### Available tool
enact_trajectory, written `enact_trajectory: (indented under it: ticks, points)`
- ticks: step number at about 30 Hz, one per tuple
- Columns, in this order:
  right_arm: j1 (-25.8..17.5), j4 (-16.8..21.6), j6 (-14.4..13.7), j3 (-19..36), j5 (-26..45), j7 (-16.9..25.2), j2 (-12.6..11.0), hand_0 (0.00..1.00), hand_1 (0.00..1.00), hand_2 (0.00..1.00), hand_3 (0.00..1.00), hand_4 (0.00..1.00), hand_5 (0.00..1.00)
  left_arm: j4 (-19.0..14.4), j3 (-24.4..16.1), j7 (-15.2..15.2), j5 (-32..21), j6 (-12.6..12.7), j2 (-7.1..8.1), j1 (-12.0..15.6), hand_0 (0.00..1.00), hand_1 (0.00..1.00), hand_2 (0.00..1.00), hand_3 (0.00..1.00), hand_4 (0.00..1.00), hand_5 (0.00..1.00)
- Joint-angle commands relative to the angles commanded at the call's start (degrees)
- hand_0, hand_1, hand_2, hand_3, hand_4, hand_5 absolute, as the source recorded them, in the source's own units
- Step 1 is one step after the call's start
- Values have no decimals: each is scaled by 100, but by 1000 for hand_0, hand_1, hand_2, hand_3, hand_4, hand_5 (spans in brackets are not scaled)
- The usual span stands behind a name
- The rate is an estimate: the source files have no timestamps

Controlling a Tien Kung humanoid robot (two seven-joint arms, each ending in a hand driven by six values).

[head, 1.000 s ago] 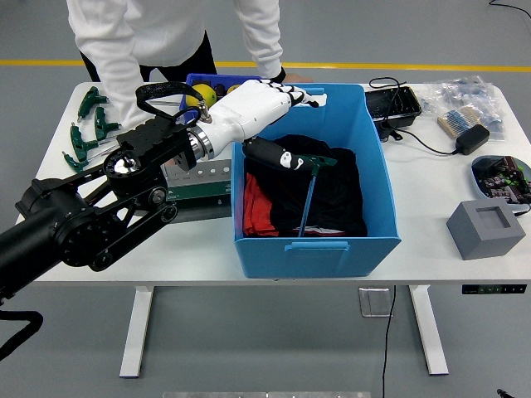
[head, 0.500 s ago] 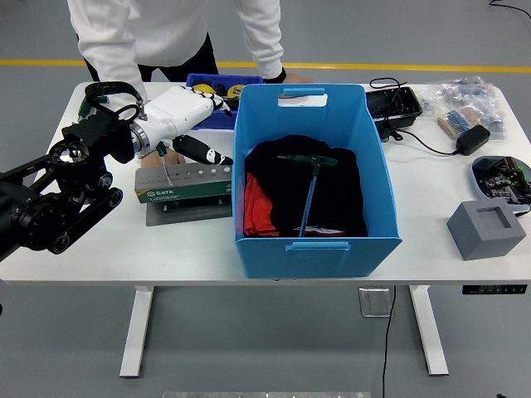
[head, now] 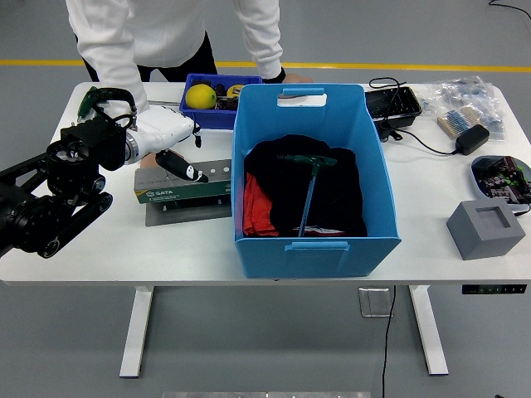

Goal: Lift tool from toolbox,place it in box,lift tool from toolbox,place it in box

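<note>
Left hand — glossy white shell with black thumb and fingertips — hovering over the far left end of the toolbox, fingers loosely extended, grasping nothing. Mounted on a bulky black arm with a round metal joint cap, reaching in from the left edge. Right hand out of view.

Directly beneath and just right of the hand: grey metal toolbox, long and low, a row of small holes along its top, a green label strip on the near face, seated on a flat grey base plate. Just beyond the hand, a small blue plastic bin holding a yellow ball.

Right of the toolbox and touching it, the big blue plastic box — rectangular, smooth-walled, slot handles at the near and far rims. Inside, black fabric bunched over something red at the left. On top of the fabric, well apart from the hand, the T-handle tool: dark green crossbar at the far end, thin teal shaft as long axis running toward the near wall, tilted slightly left.

At the far left of the white surface, behind the arm, part of a green-handled tool showing. At the far side, a person in white sleeves, one hand resting on the edge behind the box. Further right: black tray, bagged parts, a black adapter with cable, a grey block with a square recess.
</note>
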Motion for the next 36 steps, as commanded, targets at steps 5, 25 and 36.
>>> enact_trajectory:
  ticks: [5,25,36]
  points:
    - [12,2,2,-31,42,12,-7,674,662,726,574,776,719,69,-1,74,38,-103,-3,-3,797,736,656,547,998,709]
    - [39,0,5,-79,118,32,-23,674,664,726,574,777,721,64,-49,637,203,-786,17,-14,789,688,594,439,937,614]
    - [51,2,7,-80,103,29,-28,674,664,725,576,779,721,130,32,615,196,-742,6,-52,752,597,478,349,949,640]
